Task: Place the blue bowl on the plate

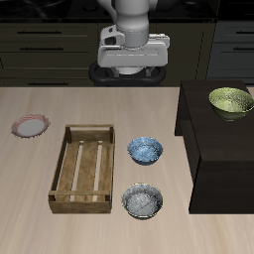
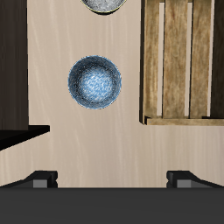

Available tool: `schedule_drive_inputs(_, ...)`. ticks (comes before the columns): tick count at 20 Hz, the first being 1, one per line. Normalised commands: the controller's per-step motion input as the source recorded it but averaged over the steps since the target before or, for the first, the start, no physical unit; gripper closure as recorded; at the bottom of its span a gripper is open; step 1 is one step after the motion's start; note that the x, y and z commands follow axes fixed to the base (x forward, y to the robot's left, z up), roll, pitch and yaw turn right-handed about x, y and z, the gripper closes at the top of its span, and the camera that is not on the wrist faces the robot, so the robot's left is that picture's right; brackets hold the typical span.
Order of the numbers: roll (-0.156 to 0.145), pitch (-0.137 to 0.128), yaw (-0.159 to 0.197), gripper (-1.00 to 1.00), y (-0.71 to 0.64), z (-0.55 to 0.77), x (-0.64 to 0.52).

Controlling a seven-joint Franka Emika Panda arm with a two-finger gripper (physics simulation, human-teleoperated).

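Observation:
The blue bowl (image 1: 145, 151) is light blue with a white mottled inside. It stands upright on the table between the wooden crate (image 1: 87, 169) and a dark block. It also shows in the wrist view (image 2: 94, 82), in front of the gripper and well below it. The plate (image 1: 31, 126), pink-red rimmed with a pale centre, lies on the table beyond the crate's other side and does not show in the wrist view. My gripper (image 1: 132, 60) hangs high near the table's back edge. It (image 2: 114, 179) is open and empty, with the jaws wide apart.
A greyer bowl (image 1: 142, 200) stands nearer the table's front edge, beside the crate (image 2: 179, 61); its rim shows in the wrist view (image 2: 105, 4). A yellow-green bowl (image 1: 230, 101) sits on top of the dark block (image 1: 213, 159). Dark cabinets stand behind the table.

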Motion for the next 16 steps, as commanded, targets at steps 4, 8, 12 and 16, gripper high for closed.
schedule_drive_inputs(4,-0.012,-0.018,0.033,-1.0,-0.02,-0.07,0.22)
schedule_drive_inputs(8,-0.023,-0.006,-0.004,-1.0,-0.04,-0.05,0.29)
schedule_drive_inputs(12,-0.017,0.007,0.016,-1.0,0.03,-0.08,0.26)
schedule_drive_inputs(16,0.009,0.01,0.008,-1.0,0.08,-0.1,0.23)
